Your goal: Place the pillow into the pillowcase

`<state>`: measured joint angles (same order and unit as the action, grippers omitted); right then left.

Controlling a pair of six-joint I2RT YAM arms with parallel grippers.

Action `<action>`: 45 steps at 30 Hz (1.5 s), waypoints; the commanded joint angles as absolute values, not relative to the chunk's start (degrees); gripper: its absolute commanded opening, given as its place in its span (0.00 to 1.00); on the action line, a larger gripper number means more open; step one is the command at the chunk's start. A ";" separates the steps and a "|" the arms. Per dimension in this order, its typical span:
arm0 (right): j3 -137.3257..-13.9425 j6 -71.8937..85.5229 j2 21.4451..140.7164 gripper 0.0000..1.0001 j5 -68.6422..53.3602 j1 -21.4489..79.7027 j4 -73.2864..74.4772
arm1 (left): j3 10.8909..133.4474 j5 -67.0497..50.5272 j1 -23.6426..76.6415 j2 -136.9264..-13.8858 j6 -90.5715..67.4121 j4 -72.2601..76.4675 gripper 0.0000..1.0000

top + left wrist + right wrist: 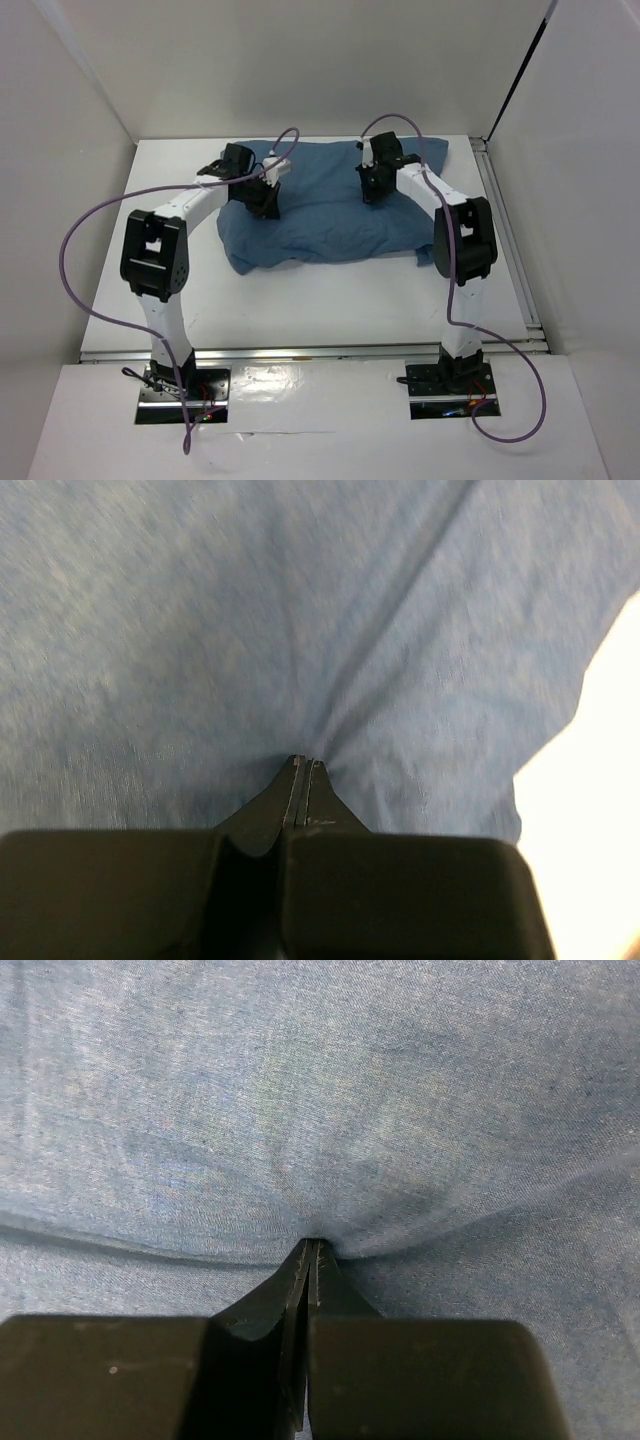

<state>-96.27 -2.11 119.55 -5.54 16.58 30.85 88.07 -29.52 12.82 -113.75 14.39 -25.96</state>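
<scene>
Seen from my remote station, the pillowcase (320, 228) lies rumpled on the white desk (330, 305), toward its far side. The left end effector (305, 763) is closed tight on a pinch of its blue cloth near the left end. The right end effector (313, 1244) nips a fold likewise toward the right.

Top looks down; wrists (close-up) share the pillowcase (322, 222).

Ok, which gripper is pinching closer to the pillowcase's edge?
The left gripper: its wrist view shows the pillowcase edge and white table; the right gripper sees only cloth.
</scene>
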 commanded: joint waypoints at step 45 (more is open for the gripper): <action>-72.34 -3.26 83.50 0.81 -5.27 1.24 23.82 | 68.13 9.57 7.92 -74.71 0.44 -20.93 1.00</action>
